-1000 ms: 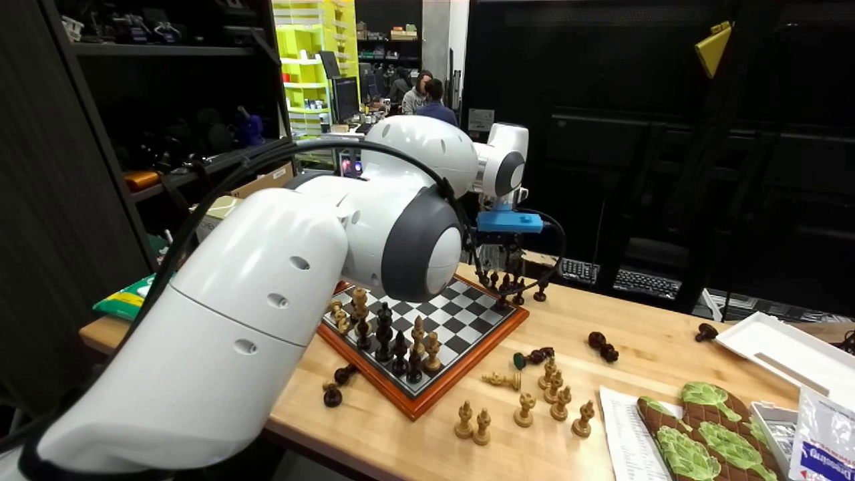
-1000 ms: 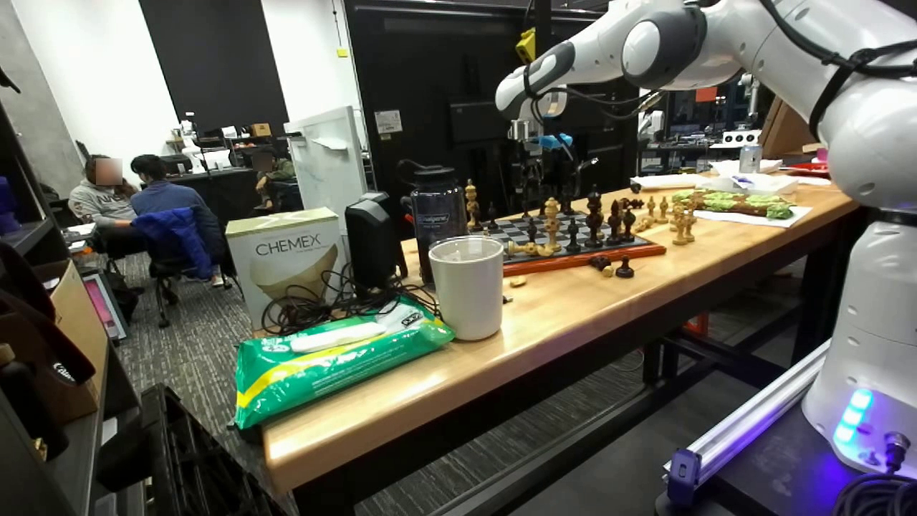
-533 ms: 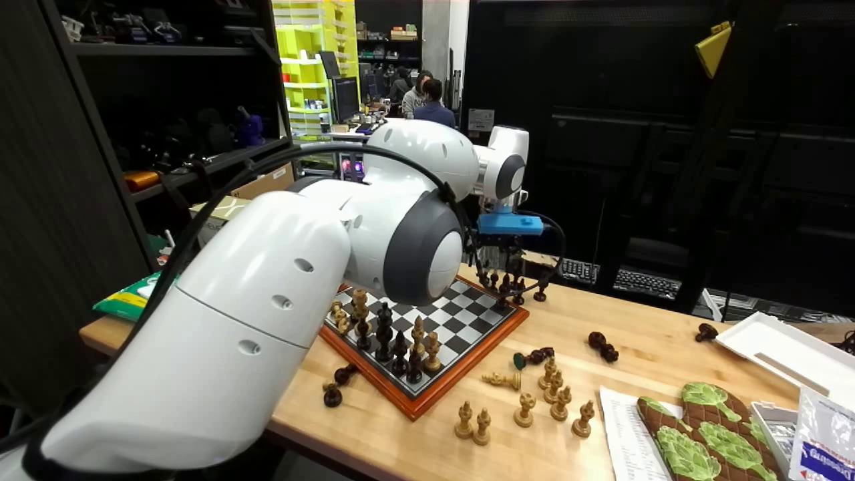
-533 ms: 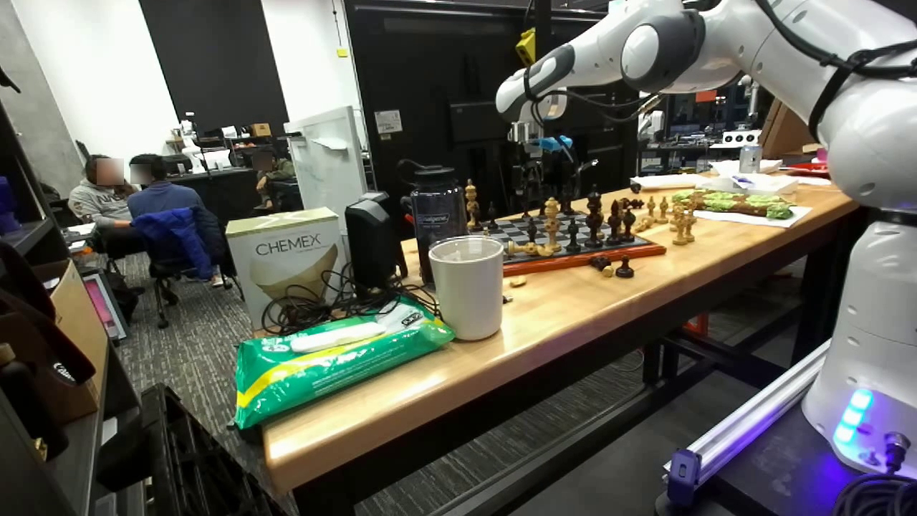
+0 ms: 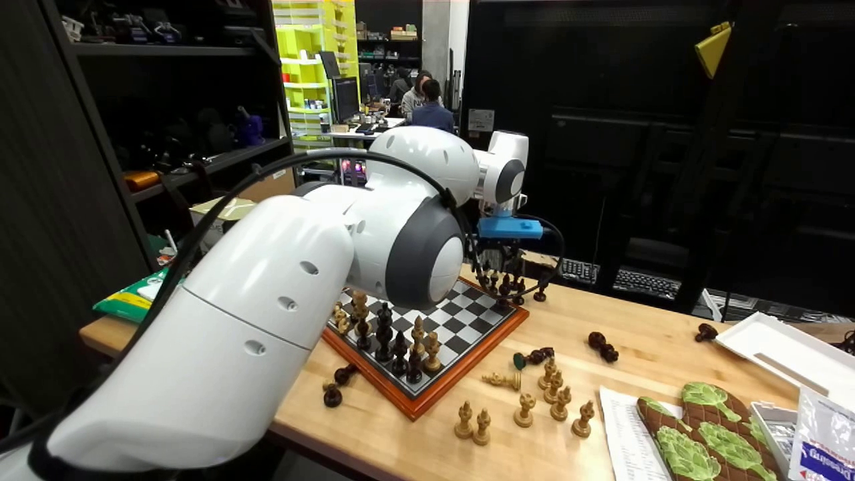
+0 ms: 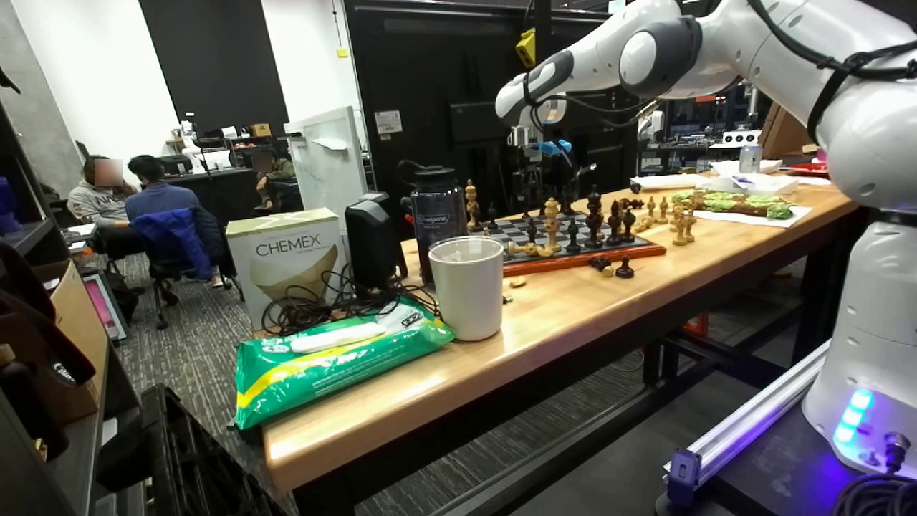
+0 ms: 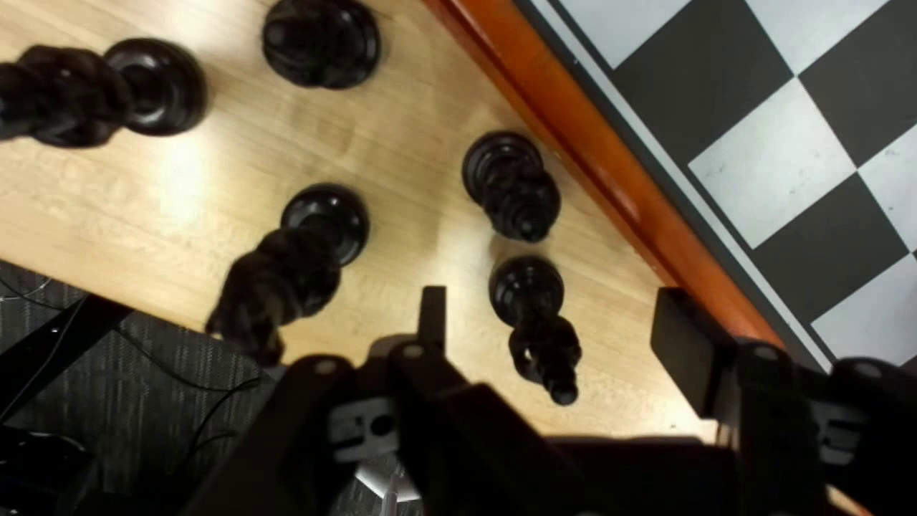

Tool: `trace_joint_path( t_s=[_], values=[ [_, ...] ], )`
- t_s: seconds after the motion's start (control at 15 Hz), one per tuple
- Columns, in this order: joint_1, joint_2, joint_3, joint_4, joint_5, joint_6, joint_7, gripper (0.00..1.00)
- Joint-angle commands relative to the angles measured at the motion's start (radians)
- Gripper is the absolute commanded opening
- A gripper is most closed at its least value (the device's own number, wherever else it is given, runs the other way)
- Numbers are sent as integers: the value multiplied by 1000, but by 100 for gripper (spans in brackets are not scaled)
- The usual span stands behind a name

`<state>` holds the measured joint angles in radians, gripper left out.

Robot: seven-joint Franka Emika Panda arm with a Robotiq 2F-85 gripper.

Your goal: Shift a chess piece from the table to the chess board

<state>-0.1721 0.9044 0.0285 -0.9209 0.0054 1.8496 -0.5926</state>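
Observation:
My gripper (image 7: 551, 326) is open, pointing down over the table (image 7: 408, 172). In the wrist view a dark chess piece (image 7: 536, 319) stands on the table between the spread fingers, with gaps on both sides. The chess board (image 7: 609, 161), with its reddish-brown frame, lies just right of it. Another dark piece (image 7: 512, 185) stands close beyond, and more dark pieces (image 7: 286, 276) stand to the left. In both exterior views the gripper (image 5: 502, 259) (image 6: 529, 188) is low at the board's far side; its fingertips are hard to make out there.
Several pieces stand on the board near its front corner, including a dark one (image 5: 384, 334). Light pieces (image 5: 524, 411) stand or lie on the table. A mug (image 6: 467, 294), a bottle (image 6: 437, 215), a wipes pack (image 6: 337, 369) and oven mitts (image 5: 708, 427) are around. The table edge is near the gripper.
The arm and gripper have come down a little toward the table behind the board. The chess pieces and the board have not visibly moved.

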Motion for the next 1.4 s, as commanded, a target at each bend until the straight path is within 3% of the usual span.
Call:
trace_joint_path(
  t_s=[0.0, 0.33, 0.47, 1.33],
  values=[
    [-9, 7, 10, 25, 11, -11, -24, 41],
    [-9, 2, 9, 16, 11, -7, -23, 3],
    [-10, -1, 8, 14, 11, -6, -22, 6],
    [20, -102, -8, -44, -18, -1, 6, 6]
  ],
)
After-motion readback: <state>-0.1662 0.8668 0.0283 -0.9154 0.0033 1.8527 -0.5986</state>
